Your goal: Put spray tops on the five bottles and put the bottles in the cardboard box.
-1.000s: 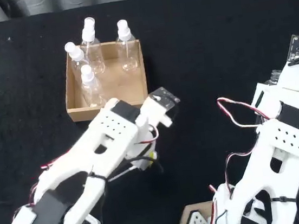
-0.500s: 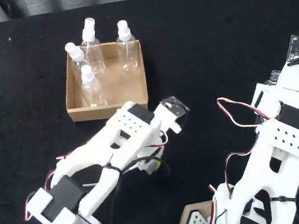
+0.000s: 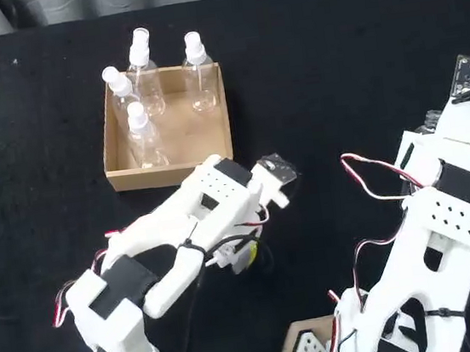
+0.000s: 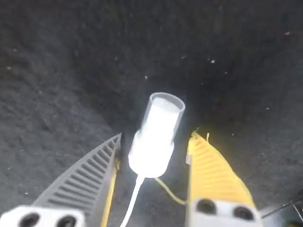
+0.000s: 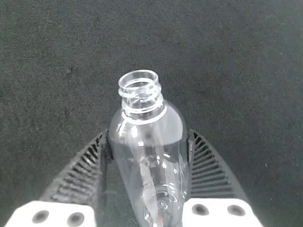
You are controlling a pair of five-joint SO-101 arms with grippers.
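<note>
Left wrist view: shows a white spray top between the open fingers of the left hand, over the black desk. Right wrist view: holds an uncapped clear bottle by its body in the right hand. High view: shows four topped bottles upright in the cardboard box.

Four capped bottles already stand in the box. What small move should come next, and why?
Probably close the left gripper on the spray top between its open fingers, so that it can go onto the open neck of the bottle held in the right gripper. That bottle has no top yet, and the spray top isn't held yet.
</note>
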